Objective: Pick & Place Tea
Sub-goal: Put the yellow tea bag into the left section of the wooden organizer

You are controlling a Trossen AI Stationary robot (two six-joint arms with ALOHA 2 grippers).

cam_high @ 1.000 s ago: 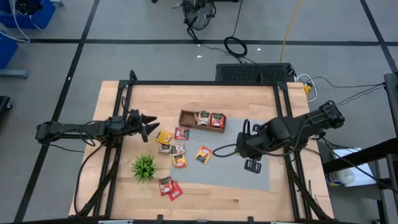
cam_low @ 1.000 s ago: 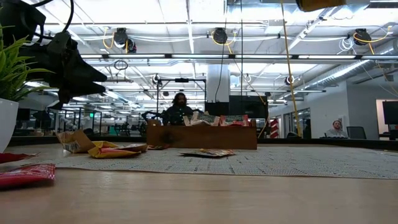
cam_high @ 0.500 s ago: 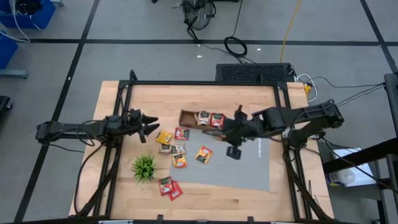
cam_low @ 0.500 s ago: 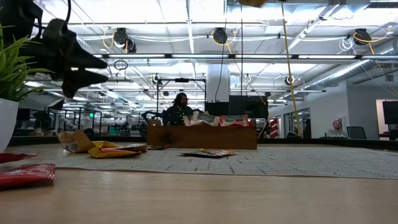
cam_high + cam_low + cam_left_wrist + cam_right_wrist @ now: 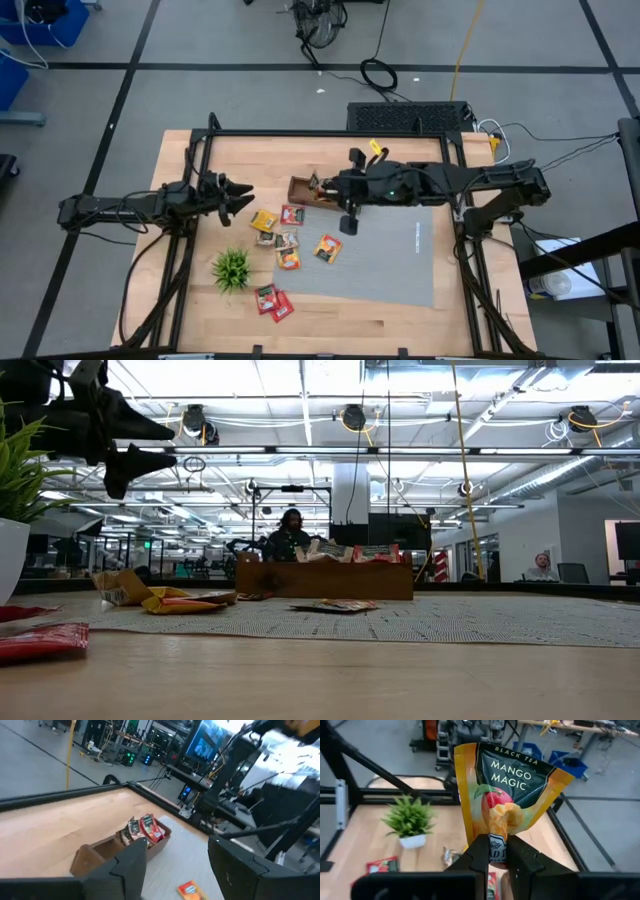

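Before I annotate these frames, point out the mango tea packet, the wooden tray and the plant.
mango tea packet (image 5: 512, 790), right wrist view, printed front.
wooden tray (image 5: 330, 582), low view, front wall.
plant (image 5: 232, 266), high view, leaves.

Robotics lab: ceiling ducts, cables, monitors.

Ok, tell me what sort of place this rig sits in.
Most likely an open robotics lab or workshop. The low view shows exposed ceiling ducts and strip lights over rows of workstations with a seated person; the high view shows loose cables on a grey floor beside the wooden table.
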